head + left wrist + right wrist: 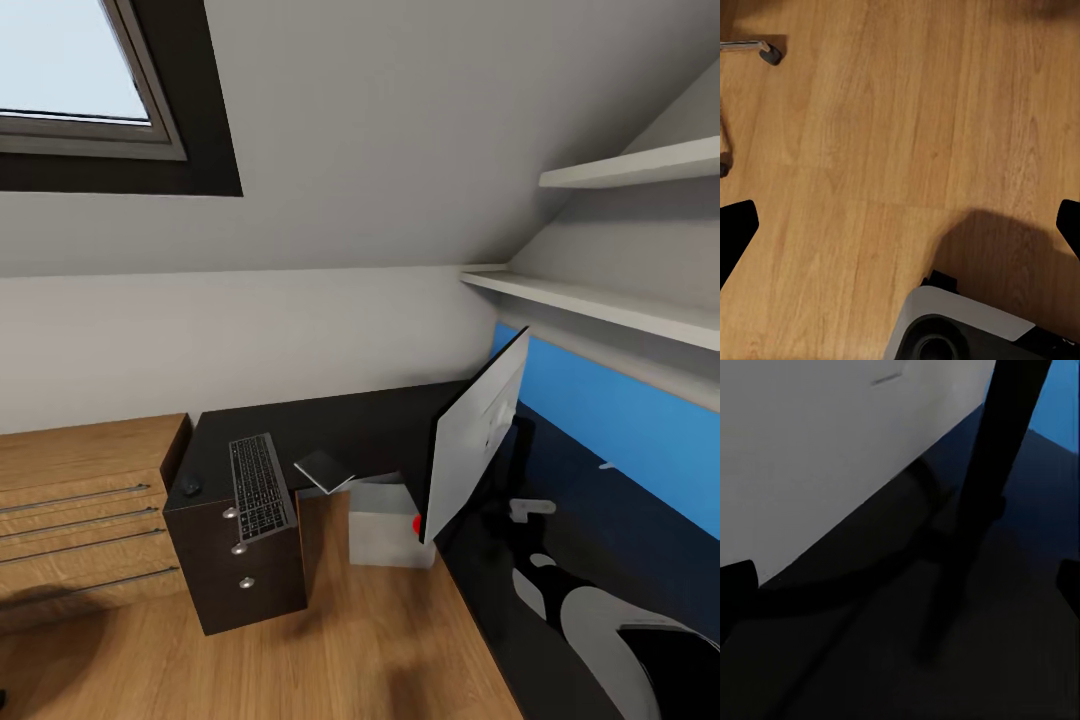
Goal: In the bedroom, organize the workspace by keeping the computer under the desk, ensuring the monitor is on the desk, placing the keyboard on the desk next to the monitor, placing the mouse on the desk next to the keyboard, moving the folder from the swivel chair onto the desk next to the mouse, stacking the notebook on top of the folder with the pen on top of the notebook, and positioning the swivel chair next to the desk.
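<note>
Three views checked. Head view: the worktop is L-shaped and black; at 9 o'clock on it lie the keyboard, the mouse just beside it, and the notebook overhanging the edge. The monitor stands tilted at 3 o'clock, pale back showing, before the blue back panel. The computer sits on the floor below the worktop edge. A wooden drawer chest stands at far 9 o'clock. Left wrist view: wood floor, a chair castor at 11 o'clock; left jaws stand wide apart, empty. Right wrist view: monitor stand and pale back; right jaws spread, gripping nothing.
</note>
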Tool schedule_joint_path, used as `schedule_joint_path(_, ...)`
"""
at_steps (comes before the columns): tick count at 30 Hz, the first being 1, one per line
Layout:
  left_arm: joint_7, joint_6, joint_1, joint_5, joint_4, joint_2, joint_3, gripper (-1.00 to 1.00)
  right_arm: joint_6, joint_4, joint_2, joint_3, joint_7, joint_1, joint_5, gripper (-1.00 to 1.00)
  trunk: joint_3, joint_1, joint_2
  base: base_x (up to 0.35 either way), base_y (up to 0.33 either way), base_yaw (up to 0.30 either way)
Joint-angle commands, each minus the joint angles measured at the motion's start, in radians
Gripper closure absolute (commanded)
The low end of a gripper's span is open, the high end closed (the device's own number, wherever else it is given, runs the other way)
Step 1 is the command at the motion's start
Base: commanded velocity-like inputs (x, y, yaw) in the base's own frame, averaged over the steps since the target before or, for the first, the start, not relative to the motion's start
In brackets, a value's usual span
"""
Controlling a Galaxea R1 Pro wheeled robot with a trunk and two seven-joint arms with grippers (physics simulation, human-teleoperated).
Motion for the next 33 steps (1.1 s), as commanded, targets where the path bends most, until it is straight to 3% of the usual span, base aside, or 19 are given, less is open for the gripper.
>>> schedule_joint_path(1, 0.007, -0.003, 0.0, 0.008, -0.002, 0.001, -0.009, -1.0, -0.006, 0.001, -0.007, 0.002, -0.005, -0.001, -0.001, -1.0, -0.002, 0.0, -0.001, 0.0, 0.0, 0.0)
schedule_joint_path(8, 0.007, -0.003, 0.0, 0.007, -0.002, 0.001, -0.009, -1.0, -0.013, 0.002, -0.046, -0.015, -0.06, 0.0, -0.003, -1.0, -0.002, 0.0, -0.001, 0.0, 0.0, 0.0)
schedule_joint_path(21, 0.007, -0.004, 0.0, 0.005, -0.002, -0.001, -0.009, -1.0, -0.012, 0.003, -0.063, -0.055, -0.079, 0.0, -0.004, -1.0, -0.002, 0.0, -0.001, 0.114, -0.014, 0.0)
schedule_joint_path(24, 0.006, -0.004, 0.0, 0.004, -0.002, -0.003, -0.01, -1.0, -0.01, 0.005, -0.084, -0.067, -0.078, 0.0, -0.005, -1.0, -0.002, 0.0, -0.001, 0.062, -0.012, 0.0)
schedule_joint_path(29, 0.006, -0.004, 0.0, 0.004, -0.002, -0.002, -0.01, -1.0, -0.009, 0.005, -0.089, -0.076, -0.078, 0.0, -0.005, -1.0, -0.002, 0.0, -0.001, 0.094, -0.01, 0.0)
schedule_joint_path(33, 0.006, -0.004, 0.0, 0.004, -0.002, -0.002, -0.01, -1.0, -0.008, 0.005, -0.092, -0.106, -0.078, 0.0, -0.005, -1.0, -0.002, 0.0, -0.001, 0.271, -0.057, 0.0)
